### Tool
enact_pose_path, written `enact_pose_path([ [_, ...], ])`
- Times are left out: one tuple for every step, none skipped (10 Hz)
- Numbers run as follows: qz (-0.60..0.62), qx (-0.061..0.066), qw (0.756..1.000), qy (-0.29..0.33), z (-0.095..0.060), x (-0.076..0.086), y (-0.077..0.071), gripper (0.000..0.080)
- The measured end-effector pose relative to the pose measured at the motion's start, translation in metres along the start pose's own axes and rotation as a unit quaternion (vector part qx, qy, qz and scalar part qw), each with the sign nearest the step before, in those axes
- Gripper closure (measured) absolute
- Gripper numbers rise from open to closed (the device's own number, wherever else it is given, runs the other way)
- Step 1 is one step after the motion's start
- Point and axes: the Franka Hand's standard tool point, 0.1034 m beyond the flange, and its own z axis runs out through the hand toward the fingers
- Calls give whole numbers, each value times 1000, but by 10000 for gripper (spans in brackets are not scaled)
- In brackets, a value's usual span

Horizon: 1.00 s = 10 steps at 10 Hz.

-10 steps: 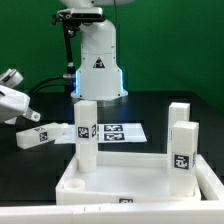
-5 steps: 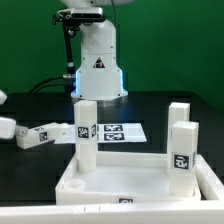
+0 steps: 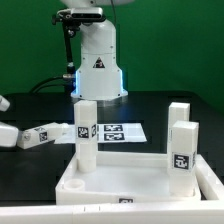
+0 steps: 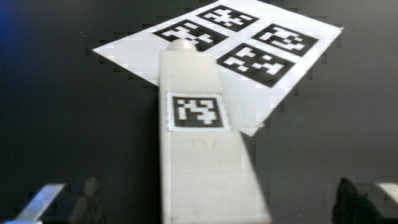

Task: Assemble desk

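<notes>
The white desk tabletop (image 3: 120, 187) lies rim up at the front of the exterior view. Three white tagged legs stand upright in it: one on the exterior view's left (image 3: 86, 135) and two on its right (image 3: 178, 113) (image 3: 182, 146). A fourth leg (image 3: 45, 135) lies flat on the black table, left of the panel. My gripper (image 3: 5, 132) is at that leg's outer end, mostly cut off by the frame edge. In the wrist view the lying leg (image 4: 199, 130) runs between my gripper's (image 4: 210, 205) dark fingertips (image 4: 48, 200), which stand wide apart on either side of it. Open, not touching.
The marker board (image 3: 118, 131) lies flat on the table behind the tabletop, and in the wrist view (image 4: 249, 45) just past the lying leg's far end. The white robot base (image 3: 98, 65) stands at the back. The table surface is black.
My gripper has come down and moved toward the exterior view's left edge, to the level of the lying leg. The legs and tabletop have not moved.
</notes>
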Motion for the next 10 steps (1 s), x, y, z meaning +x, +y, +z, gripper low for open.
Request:
enact_pose_path([
  [1,-1,1000,3,0,1,0,185],
  [1,-1,1000,3,0,1,1,321],
  [1,-1,1000,3,0,1,1,454],
  [1,-1,1000,3,-1,1,1,454],
  [1,-1,1000,3,-1,1,1,517],
  [1,0,1000,3,-1,1,1,517],
  [-4,0,1000,8,-3,0,0,517],
  [-21,5,1000,9,-16,-14,-4,517],
  [-36,12,999,19,-35,-35,-13,517],
  [-58,14,997,55,-57,-50,-26,517],
])
